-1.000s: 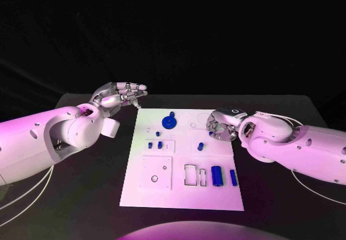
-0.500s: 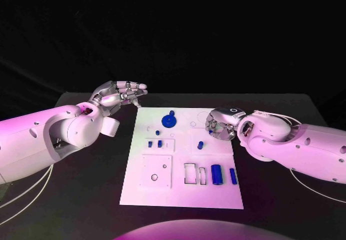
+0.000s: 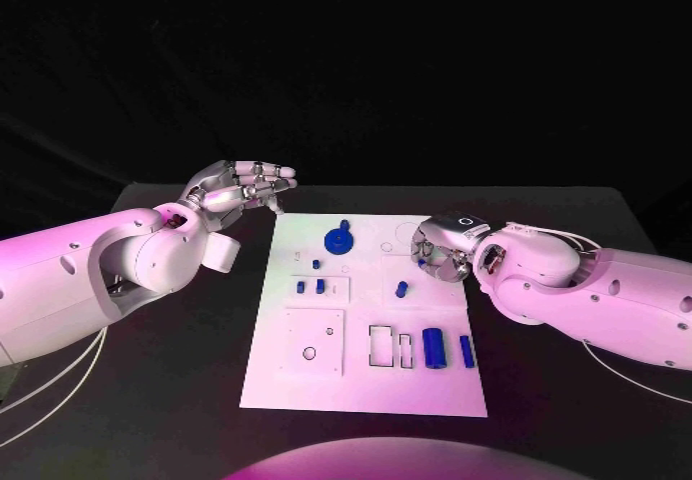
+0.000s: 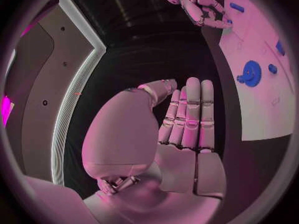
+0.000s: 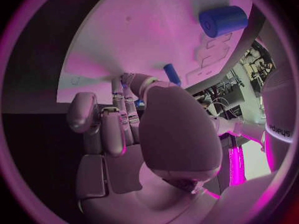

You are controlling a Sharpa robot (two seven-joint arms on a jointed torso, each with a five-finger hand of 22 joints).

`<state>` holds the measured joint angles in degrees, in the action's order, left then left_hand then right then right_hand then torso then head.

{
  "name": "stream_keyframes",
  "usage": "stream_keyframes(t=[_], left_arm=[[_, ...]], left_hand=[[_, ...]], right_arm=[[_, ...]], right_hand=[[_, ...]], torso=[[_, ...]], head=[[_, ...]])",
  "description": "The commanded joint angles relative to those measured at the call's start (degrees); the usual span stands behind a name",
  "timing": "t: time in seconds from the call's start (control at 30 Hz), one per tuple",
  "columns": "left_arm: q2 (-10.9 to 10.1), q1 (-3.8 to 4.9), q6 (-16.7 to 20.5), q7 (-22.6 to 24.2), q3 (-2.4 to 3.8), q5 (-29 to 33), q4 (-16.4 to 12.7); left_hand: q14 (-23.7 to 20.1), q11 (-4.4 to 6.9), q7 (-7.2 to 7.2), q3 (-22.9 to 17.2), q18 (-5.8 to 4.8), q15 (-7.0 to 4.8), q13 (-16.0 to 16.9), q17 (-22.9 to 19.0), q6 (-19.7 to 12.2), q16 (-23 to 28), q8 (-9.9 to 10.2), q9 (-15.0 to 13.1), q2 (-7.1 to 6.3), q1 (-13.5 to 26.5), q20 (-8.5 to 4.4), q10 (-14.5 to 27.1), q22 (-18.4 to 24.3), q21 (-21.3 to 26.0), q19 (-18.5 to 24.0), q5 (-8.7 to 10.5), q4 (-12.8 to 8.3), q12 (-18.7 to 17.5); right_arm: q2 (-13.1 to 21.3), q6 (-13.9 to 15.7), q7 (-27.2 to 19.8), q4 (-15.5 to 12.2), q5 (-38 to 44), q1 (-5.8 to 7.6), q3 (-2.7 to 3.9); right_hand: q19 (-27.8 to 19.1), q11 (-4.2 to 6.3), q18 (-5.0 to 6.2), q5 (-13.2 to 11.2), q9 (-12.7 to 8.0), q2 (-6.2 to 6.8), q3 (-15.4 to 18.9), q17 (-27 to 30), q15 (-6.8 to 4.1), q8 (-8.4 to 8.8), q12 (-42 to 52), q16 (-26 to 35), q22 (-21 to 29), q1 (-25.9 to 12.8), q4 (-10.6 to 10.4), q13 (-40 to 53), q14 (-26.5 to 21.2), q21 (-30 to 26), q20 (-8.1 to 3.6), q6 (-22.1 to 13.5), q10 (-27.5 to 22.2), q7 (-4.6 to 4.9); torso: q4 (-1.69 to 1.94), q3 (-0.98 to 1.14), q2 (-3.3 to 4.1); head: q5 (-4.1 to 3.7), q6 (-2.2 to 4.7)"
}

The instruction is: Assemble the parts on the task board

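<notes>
Hovering off the task board (image 3: 289, 375), left hand (image 3: 242, 187) empty, fingers straight; right hand (image 3: 440, 252) curled, grip unclear.

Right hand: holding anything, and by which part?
Cannot tell. The right hand is curled over the task board's right edge with something blue at its fingers; contact is hidden. The left hand holds nothing.

Matt white flat plastic task board (image 3: 368, 370); smooth glossy blue plastic parts (image 3: 433, 350); shiny segmented silver metal fingers (image 4: 190, 109); matt black counter (image 3: 173, 400).
</notes>
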<state>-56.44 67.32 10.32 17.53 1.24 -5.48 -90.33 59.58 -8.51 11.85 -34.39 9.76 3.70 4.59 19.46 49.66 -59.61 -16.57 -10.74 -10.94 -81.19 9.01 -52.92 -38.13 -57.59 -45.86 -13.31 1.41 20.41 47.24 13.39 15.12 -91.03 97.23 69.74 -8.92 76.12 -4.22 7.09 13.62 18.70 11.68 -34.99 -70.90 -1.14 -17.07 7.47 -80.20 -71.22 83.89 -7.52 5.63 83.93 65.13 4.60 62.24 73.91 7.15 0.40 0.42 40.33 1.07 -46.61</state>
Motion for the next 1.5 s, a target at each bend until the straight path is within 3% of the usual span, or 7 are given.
stream_keyframes(t=[0.03, 0.4, 0.77, 1.2, 1.5], left_arm=[[0.0, 0.06, -1.3, 0.2, 0.06, -0.5, -0.2], [0.2, 0.06, -1.8, 0.1, 0.06, -1.1, 0.0], [0.5, 0.06, -2.5, -0.4, 0.06, -2.2, 0.9], [0.7, 0.05, -2.8, -0.6, 0.05, -2.4, 1.6], [1.1, 0.04, -3.0, -0.5, 0.05, -2.7, 1.9]], left_hand=[[-0.1, -0.05, 0.32, 0.1, 0.8, 0.04, -0.1, -0.1, 0.3, 0.4, -0.3, -0.1, 0.4, 0.2, 0.1, 0.3, 0.1, 0.3, 0.2, -0.01, -0.4, 0.2], [-0.3, -0.19, 0.4, 0.1, 0.77, 0.16, -0.3, -0.3, 0.1, 0.7, -0.3, 0.0, 0.45, 0.4, 0.17, 1.0, 0.1, 0.4, 0.4, -0.07, -0.6, 0.1], [-0.8, -0.36, 0.52, 0.1, 0.74, 0.32, -0.4, -0.6, 0.0, 1.2, -0.3, 0.0, 0.5, 0.5, 0.31, 1.8, 0.2, 0.6, 0.9, -0.11, -1.0, 0.1], [-0.9, -0.41, 0.57, 0.1, 0.74, 0.36, -0.5, -0.7, -0.1, 1.3, -0.3, 0.0, 0.52, 0.5, 0.35, 2.2, 0.2, 0.7, 1.0, -0.13, -1.1, 0.1], [-1.0, -0.43, 0.58, 0.1, 0.74, 0.38, -0.5, -0.7, -0.1, 1.3, -0.3, 0.0, 0.53, 0.5, 0.36, 2.2, 0.2, 0.7, 1.0, -0.14, -1.2, 0.1]], right_arm=[[-0.2, -3.4, 1.2, 0.0, 1.0, -0.77, -0.58], [0.6, 0.4, 1.5, -1.3, 1.2, -0.66, -0.53], [2.1, 4.5, 1.5, -3.6, 0.6, 0.59, -0.23], [3.9, 9.5, 0.8, -8.7, -1.3, 1.03, 0.2], [1.2, 12.1, -0.7, -12.4, -2.3, 0.66, 0.24]], right_hand=[[0.0, 1.48, -1.12, 0.0, 0.4, -0.02, -3.5, 0.2, -0.49, -0.33, -0.2, -0.2, -0.1, -1.6, 2.8, 1.6, 2.9, 0.2, -0.28, 0.1, 2.0, -0.18], [-0.2, 1.54, -1.07, 0.0, 0.8, 0.01, -4.0, -0.1, -0.54, -0.52, -0.3, -0.5, -0.1, -2.3, 3.5, 1.8, 2.9, 0.1, -0.32, 0.1, 2.3, -0.24], [-0.1, 1.58, -1.11, -0.1, 1.0, 0.06, -4.2, -0.3, -0.57, -0.61, -0.4, -0.7, -0.4, -2.7, 3.8, 1.9, 3.0, 0.3, -0.34, 0.1, 2.4, -0.28], [0.2, 1.61, -1.2, -0.1, 1.2, 0.12, -4.4, -0.5, -0.59, -0.7, -0.4, -0.8, -0.7, -2.9, 4.1, 2.0, 3.0, 0.7, -0.35, 0.2, 2.5, -0.32], [0.1, 1.62, -1.16, -0.1, 1.2, 0.11, -4.5, -0.5, -0.61, -0.71, -0.4, -0.9, -0.6, -3.0, 4.2, 2.0, 3.0, 0.5, -0.36, 0.1, 2.5, -0.32]], torso=[[0.05, 0.06, -0.01], [-0.04, -0.03, -0.05], [0.01, -0.05, -0.1], [-0.05, 0.01, -0.01], [-0.02, -0.02, 0.03]], head=[[0.12, 0.02], [0.11, 0.07], [0.0, 0.39], [0.71, 0.61], [1.18, 0.55]])
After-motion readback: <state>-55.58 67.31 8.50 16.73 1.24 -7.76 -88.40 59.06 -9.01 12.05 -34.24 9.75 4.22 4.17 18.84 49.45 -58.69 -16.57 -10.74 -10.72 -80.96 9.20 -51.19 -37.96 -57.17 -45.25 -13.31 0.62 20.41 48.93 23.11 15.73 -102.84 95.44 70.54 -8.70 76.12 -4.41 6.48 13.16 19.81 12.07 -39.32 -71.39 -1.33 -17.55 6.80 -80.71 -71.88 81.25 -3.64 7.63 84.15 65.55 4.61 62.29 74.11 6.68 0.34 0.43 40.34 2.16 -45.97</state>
